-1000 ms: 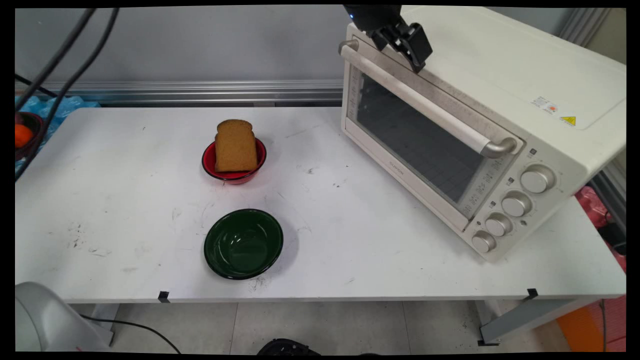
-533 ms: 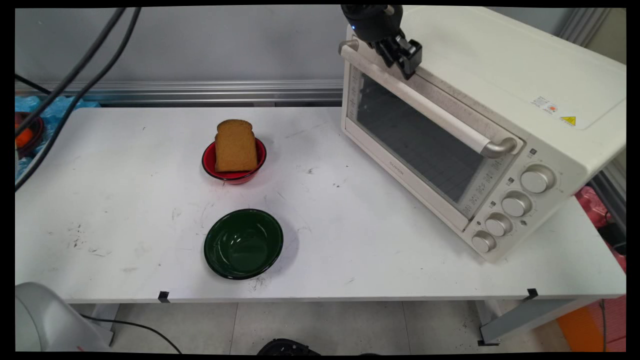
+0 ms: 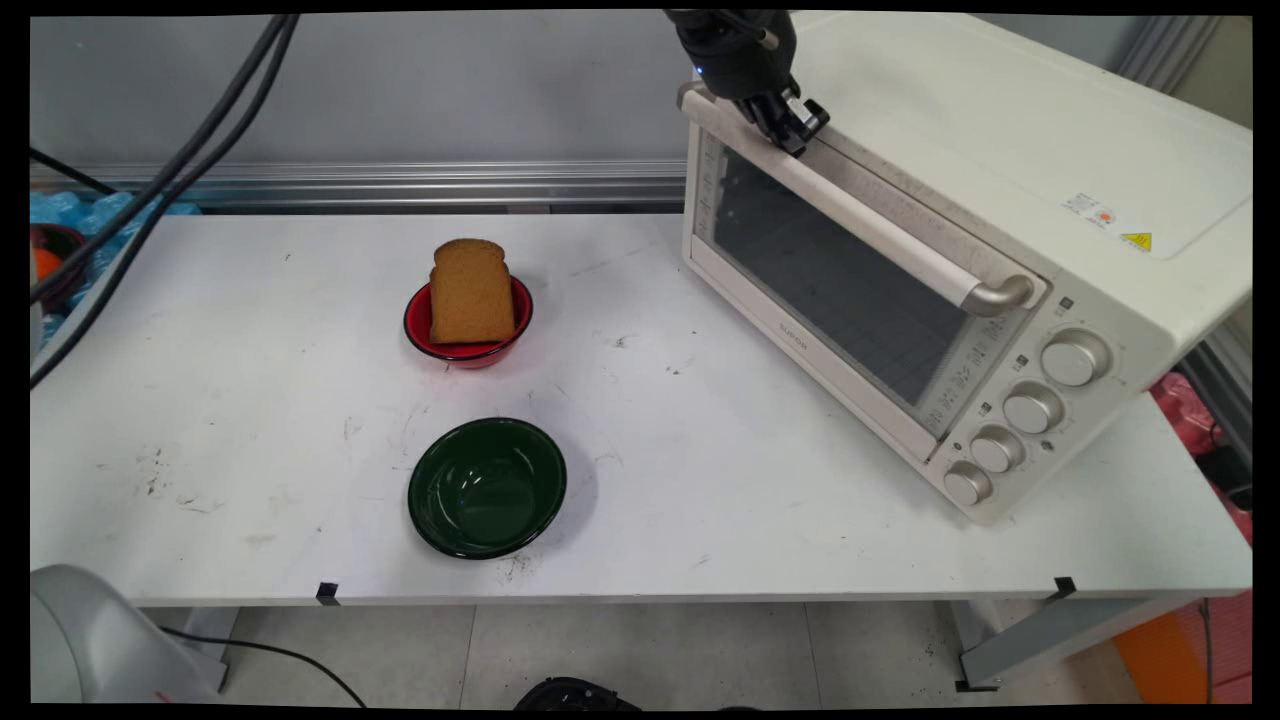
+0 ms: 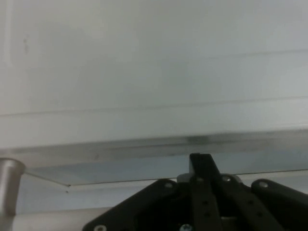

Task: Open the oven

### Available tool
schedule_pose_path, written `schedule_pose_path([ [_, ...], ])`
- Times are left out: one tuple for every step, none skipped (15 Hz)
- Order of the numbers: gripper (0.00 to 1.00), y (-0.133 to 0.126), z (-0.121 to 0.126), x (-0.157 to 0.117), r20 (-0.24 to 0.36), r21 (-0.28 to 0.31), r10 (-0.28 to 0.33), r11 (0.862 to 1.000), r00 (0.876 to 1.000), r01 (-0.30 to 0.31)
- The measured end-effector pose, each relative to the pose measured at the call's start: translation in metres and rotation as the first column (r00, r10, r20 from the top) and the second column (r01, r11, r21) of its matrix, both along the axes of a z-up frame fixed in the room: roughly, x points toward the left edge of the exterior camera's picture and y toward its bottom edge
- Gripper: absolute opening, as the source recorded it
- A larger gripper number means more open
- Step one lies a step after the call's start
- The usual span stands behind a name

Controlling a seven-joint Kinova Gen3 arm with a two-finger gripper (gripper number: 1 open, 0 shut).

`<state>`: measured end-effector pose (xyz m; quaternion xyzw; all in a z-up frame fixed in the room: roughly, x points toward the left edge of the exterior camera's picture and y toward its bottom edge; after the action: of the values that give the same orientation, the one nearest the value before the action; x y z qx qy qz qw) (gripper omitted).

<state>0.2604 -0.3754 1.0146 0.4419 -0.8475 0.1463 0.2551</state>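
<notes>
Gripper (image 3: 792, 122) slid left along SUPOR oven (image 3: 960, 260) handle (image 3: 850, 205).

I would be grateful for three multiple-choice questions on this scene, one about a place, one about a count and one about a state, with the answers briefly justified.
1. Where does the slice of bread stand?
A. In the red bowl
B. In the green bowl
C. On top of the toaster oven

2. How many knobs are on the oven's front panel?
A. Two
B. Four
C. Six

3. What is the state of the oven door?
A. Hanging fully open
B. Removed and lying on the table
C. Closed

Answers:
1. A, the slice leans upright in the red bowl, behind the empty green one.
2. B, four round knobs run down the right side of the front.
3. C, the glass door sits flush in its frame, with the gripper at the far end of its handle.
</notes>
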Motion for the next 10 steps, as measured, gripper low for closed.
schedule_pose_path([
  [0.00, -0.001, -0.001, 0.000, 0.002, 0.001, -0.001, 1.000, 1.000, 0.001],
  [0.00, -0.001, -0.003, 0.001, 0.005, 0.003, -0.002, 1.000, 1.000, 0.002],
  [0.00, -0.001, -0.004, 0.002, 0.007, 0.005, -0.003, 1.000, 1.000, 0.003],
  [0.00, -0.001, -0.006, 0.003, 0.010, 0.008, -0.002, 1.000, 1.000, 0.002],
  [0.00, -0.001, -0.007, 0.004, 0.013, 0.010, -0.002, 1.000, 1.000, 0.002],
  [0.00, 0.000, -0.008, 0.005, 0.016, 0.013, -0.003, 1.000, 1.000, 0.003],
  [0.00, 0.002, -0.009, 0.007, 0.018, 0.018, -0.003, 1.000, 1.000, 0.003],
  [0.00, 0.003, -0.010, 0.008, 0.020, 0.022, -0.002, 1.000, 1.000, 0.002],
  [0.00, 0.004, -0.011, 0.009, 0.022, 0.026, -0.002, 1.000, 1.000, 0.001],
  [0.00, 0.007, -0.013, 0.010, 0.024, 0.031, 0.001, 1.000, 1.000, -0.002],
])
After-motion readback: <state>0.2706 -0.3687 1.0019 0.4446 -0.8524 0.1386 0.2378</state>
